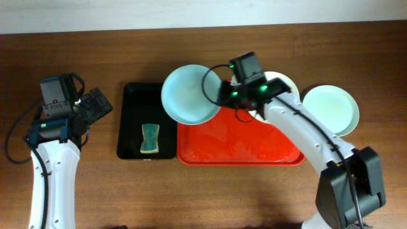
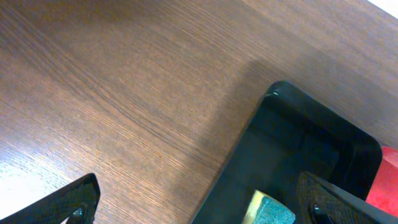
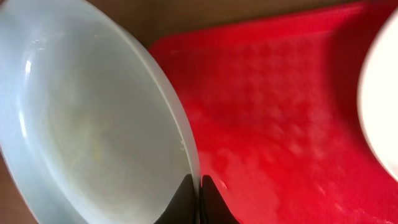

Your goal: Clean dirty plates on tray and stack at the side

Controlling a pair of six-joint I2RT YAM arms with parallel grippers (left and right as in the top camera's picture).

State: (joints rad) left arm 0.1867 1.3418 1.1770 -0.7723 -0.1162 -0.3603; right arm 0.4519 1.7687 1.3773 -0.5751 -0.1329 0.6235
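Observation:
My right gripper is shut on the right rim of the pale blue plate and holds it over the back left corner of the red tray. In the right wrist view the jaws pinch the plate's rim, which shows faint yellowish smears, above the tray. The white plate lies at the tray's back right, partly hidden by my right arm; its edge shows in the right wrist view. The pale green plate lies on the table right of the tray. My left gripper is open and empty.
A black tray holding a yellow-and-green sponge stands left of the red tray. In the left wrist view the open jaws hover over the wood table beside the black tray and sponge.

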